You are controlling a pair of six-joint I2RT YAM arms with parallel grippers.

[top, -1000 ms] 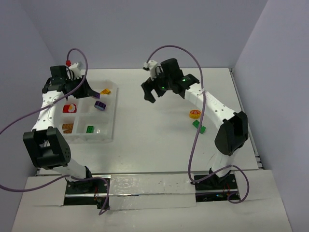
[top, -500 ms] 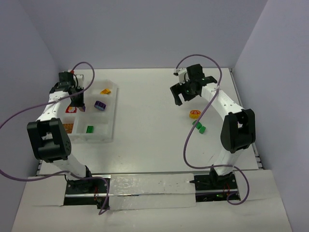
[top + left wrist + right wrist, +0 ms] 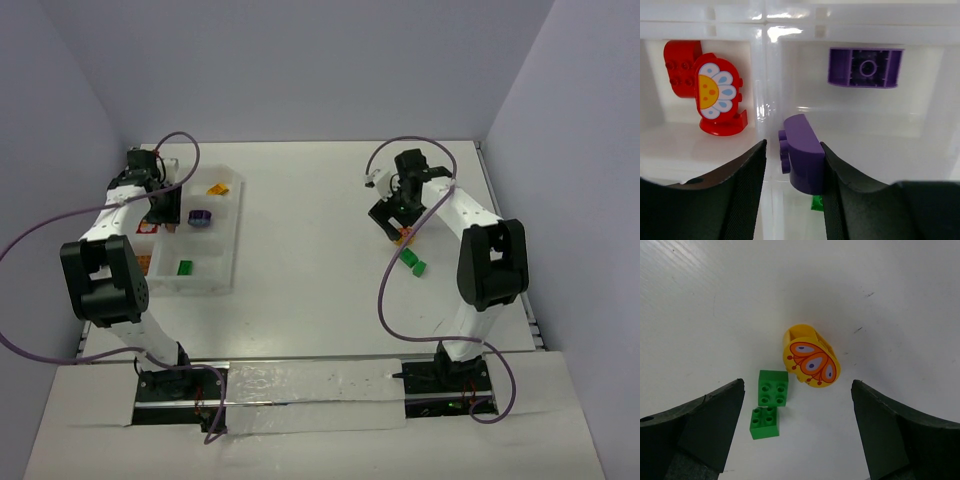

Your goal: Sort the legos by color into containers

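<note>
The clear divided tray (image 3: 236, 230) sits at the left and holds a purple brick (image 3: 200, 216), an orange piece (image 3: 216, 188), a green brick (image 3: 185, 267) and red pieces (image 3: 146, 228). My left gripper (image 3: 165, 212) hangs over the tray. In the left wrist view its jaws (image 3: 792, 145) stand slightly apart. A purple piece (image 3: 802, 155) rests against the right finger, with a gap at the left finger, above the compartment holding the purple brick (image 3: 865, 67). My right gripper (image 3: 395, 225) is wide open above a yellow butterfly piece (image 3: 811, 362) and two green bricks (image 3: 773, 388).
A red flower piece (image 3: 710, 92) stands in the compartment left of the tray's divider wall (image 3: 764, 75). A green piece (image 3: 816, 203) shows below the fingers. The yellow piece (image 3: 403, 238) and green bricks (image 3: 412, 262) lie on the white table at the right.
My left gripper has moved down over the tray's middle-left compartments. My right arm has swung right and down until its open jaws sit above the yellow piece and green bricks.
</note>
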